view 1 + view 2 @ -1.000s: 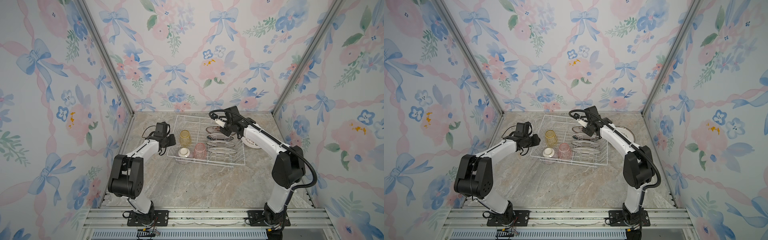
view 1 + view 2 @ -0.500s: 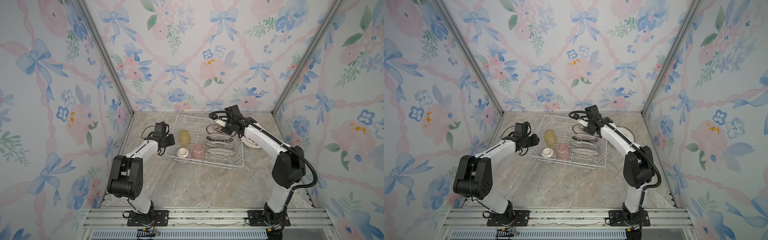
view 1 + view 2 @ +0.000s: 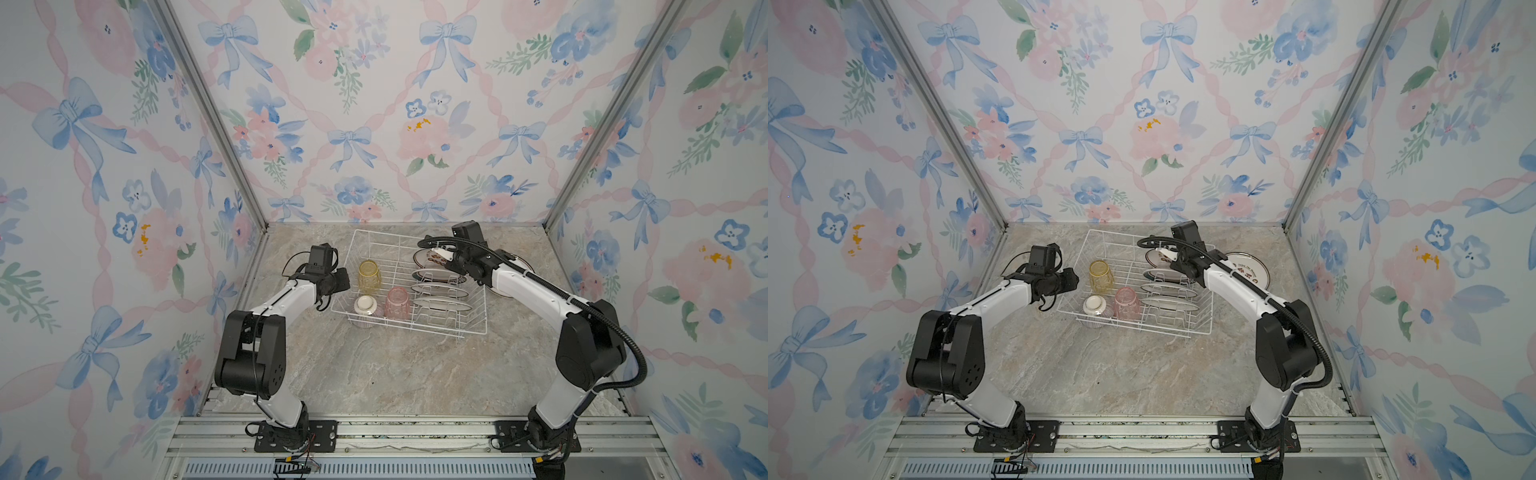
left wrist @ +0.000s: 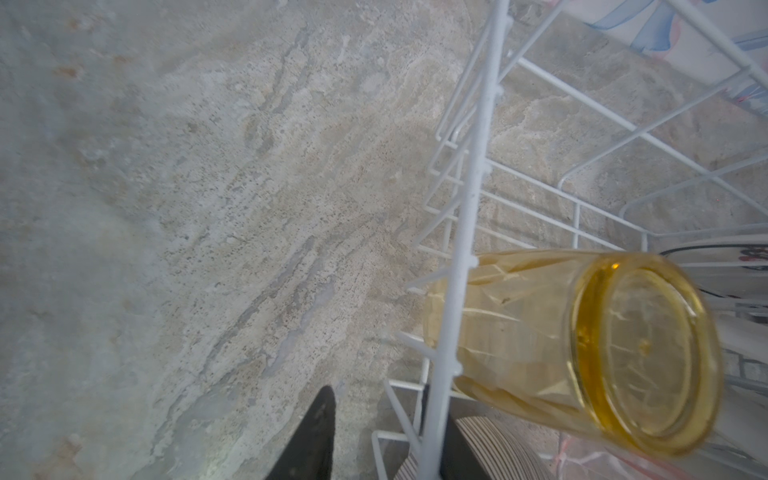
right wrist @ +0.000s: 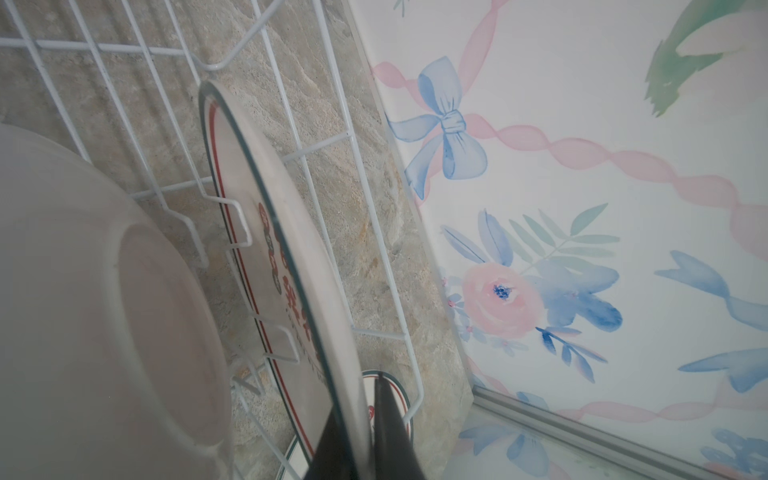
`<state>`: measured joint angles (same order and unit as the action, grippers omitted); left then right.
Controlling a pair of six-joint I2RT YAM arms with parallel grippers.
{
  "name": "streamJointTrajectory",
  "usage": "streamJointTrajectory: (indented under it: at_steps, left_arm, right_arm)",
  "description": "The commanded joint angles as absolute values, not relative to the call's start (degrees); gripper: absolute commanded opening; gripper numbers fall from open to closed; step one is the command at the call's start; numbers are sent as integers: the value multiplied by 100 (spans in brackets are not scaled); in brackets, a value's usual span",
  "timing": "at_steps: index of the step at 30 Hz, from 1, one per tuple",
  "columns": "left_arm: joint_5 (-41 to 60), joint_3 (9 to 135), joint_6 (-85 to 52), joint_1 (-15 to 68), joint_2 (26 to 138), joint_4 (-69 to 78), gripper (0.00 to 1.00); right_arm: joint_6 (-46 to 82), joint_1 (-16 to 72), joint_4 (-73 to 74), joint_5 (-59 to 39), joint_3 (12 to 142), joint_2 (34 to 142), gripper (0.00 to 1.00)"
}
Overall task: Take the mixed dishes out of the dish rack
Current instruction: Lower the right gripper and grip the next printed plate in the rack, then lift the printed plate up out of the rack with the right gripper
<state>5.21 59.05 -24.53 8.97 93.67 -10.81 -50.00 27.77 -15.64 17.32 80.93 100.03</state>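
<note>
- Two pieces sit nearest the arm bases, in the near-left corner of the dish rack (image 3: 436,327). The striped bowl (image 3: 365,308) looks upside down. The pink tumbler (image 3: 398,303) is base up just beside it on the right. Both are well apart from either gripper.
- Three plates stand on edge in the slot prongs right of the tumblers, one behind another: near plate (image 3: 443,306), second plate (image 3: 439,291), third plate (image 3: 436,275). None is gripped.
- Left gripper (image 3: 343,281) is at the rack's left wall, level with the yellow tumbler (image 3: 369,276).
- In the left wrist view its jaws are part open and straddle the rack's rim wire. One finger (image 4: 316,436) is outside over the table (image 4: 208,208), the other inside. A gap shows between the outer finger and the wire, and nothing is clamped.
- The yellow tumbler is base up just inside that wall, near the inner finger. Contact can't be told.
- Loose plate (image 3: 1246,270) lies flat on the table outside the rack's right wall, partly hidden under the right arm.
- Rear plate (image 3: 428,257) is farthest in the row and stands on edge. Right gripper (image 3: 441,254) is closed on its upper rim, and the right wrist view shows the rim pinched between two dark fingers (image 5: 390,428).
</note>
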Motion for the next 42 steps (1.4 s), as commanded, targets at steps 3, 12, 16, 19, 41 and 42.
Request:
streamJointTrajectory:
  at_steps: [3, 12, 16, 19, 41, 42]
  left_arm:
    - [519, 5870, -2458, 883, 9255, -1098, 36]
    - [537, 5864, -2435, 879, 9267, -1076, 36]
    - [558, 5877, -2427, 877, 9297, -1056, 36]
    - [571, 5886, -2420, 877, 9325, -1054, 36]
    - [642, 6063, -2397, 880, 9519, -1040, 35]
    - [644, 6056, -2398, 879, 9519, -1048, 35]
  right_arm:
    - [-4483, 2866, -1159, 1743, 8161, 9538, 0]
    - [-4119, 2797, -1533, 1431, 8347, 9148, 0]
    - [-4019, 2765, -1669, 1308, 8356, 8955, 0]
    - [-3957, 2734, -1757, 1309, 8367, 8849, 0]
    - [-1039, 1087, -2006, -144, 8446, 8142, 0]
    - [-824, 918, -1992, -265, 8446, 8126, 0]
